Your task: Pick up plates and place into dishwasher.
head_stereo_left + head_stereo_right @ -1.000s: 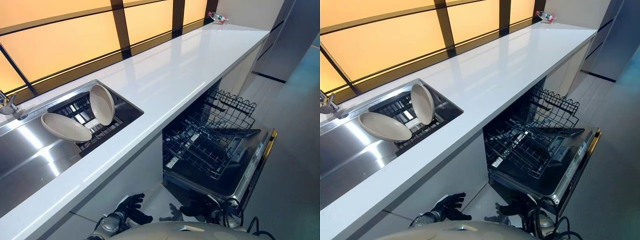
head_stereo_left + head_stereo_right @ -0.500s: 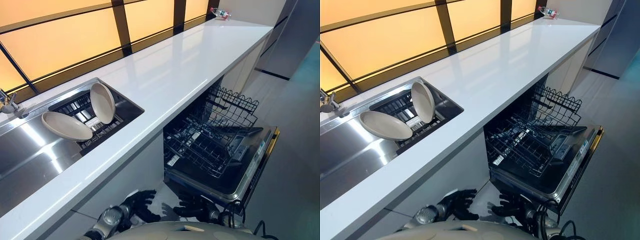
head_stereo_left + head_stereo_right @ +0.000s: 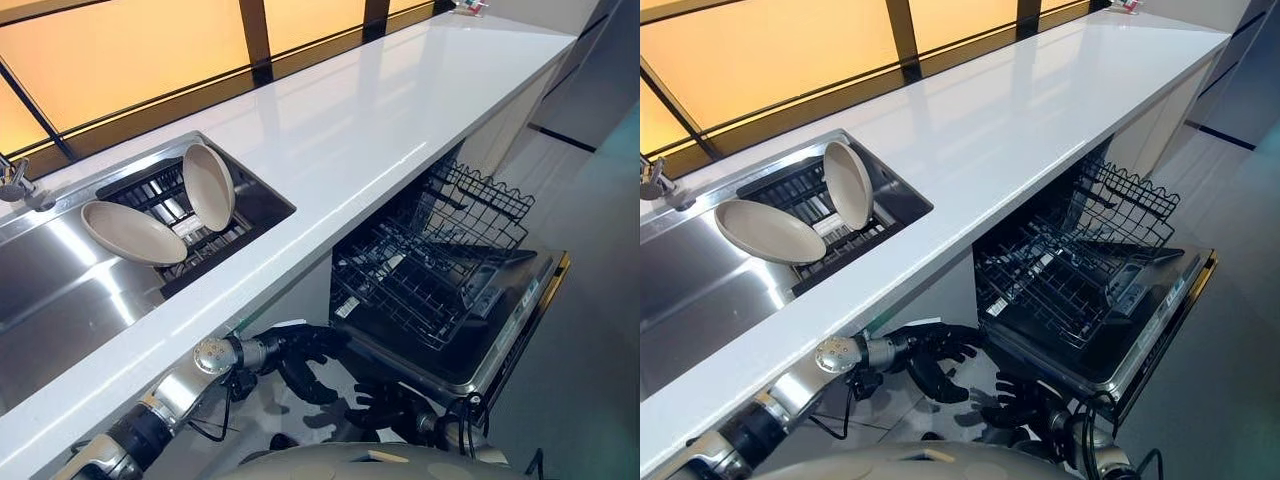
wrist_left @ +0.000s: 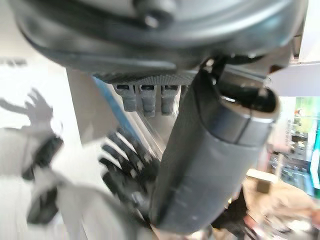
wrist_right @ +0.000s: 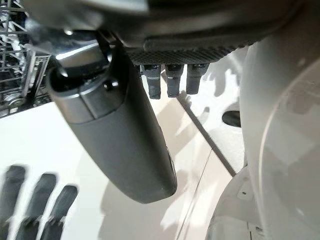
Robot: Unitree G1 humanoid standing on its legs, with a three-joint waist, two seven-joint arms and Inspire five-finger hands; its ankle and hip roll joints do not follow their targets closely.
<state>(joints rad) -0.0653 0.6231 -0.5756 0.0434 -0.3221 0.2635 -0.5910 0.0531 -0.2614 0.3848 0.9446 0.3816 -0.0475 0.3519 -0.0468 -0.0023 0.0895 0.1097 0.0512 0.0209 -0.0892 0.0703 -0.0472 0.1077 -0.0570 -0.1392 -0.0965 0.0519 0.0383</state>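
Both eye views look steeply down from the head, side by side, sharing the counter point(image 3: 330, 130), the sink point(image 3: 60, 290) on the left and the open dishwasher point(image 3: 1090, 290) below on the right. Each wrist view looks along its own robot hand from very close, toward the floor point(image 5: 200, 155); the right one also catches the dishwasher rack point(image 5: 15, 65).

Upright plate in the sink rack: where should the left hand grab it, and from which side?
Probably its top rim, from above. The upright plate stands on edge in the rack, so its upper rim is free, while its lower edge sits in the rack. The tilted plate leans close on one side, so a side approach looks cramped. The left hand hangs open below the counter.
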